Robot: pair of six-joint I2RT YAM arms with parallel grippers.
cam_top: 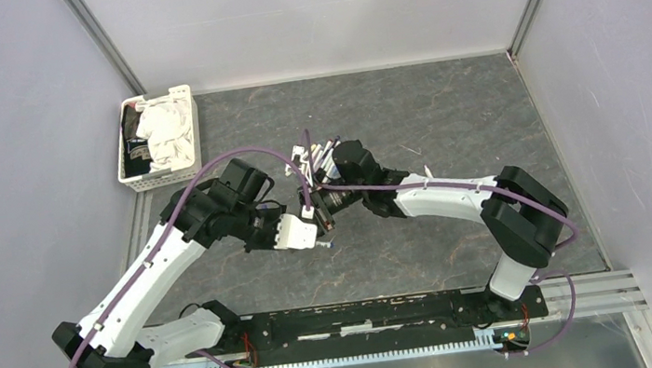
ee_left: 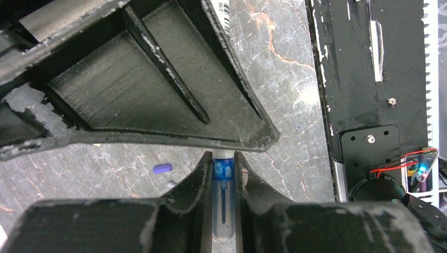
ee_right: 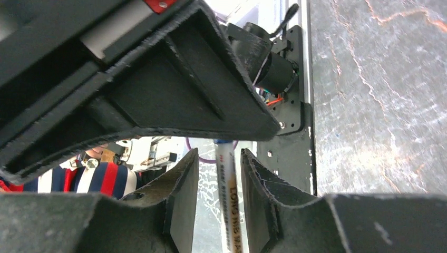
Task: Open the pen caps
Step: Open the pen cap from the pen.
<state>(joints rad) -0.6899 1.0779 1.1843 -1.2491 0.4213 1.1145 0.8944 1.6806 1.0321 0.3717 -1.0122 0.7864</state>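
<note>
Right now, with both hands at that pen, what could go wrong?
1. The right hand stands open around the white pen barrel. If the left hand, shut on the blue cap, pulls, the whole pen may slide along or drop.
2. The loose purple cap on the table lies close by, and a swinging arm could knock it away.

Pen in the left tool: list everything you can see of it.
The pen is slim and plastic-looking: a clear cap with the dark tip inside, a blue band, then a white stub. It lies lengthwise in the left tool, pinched between its two fingers, while the white end sticks out past them toward the right tool. The cap is on.
</note>
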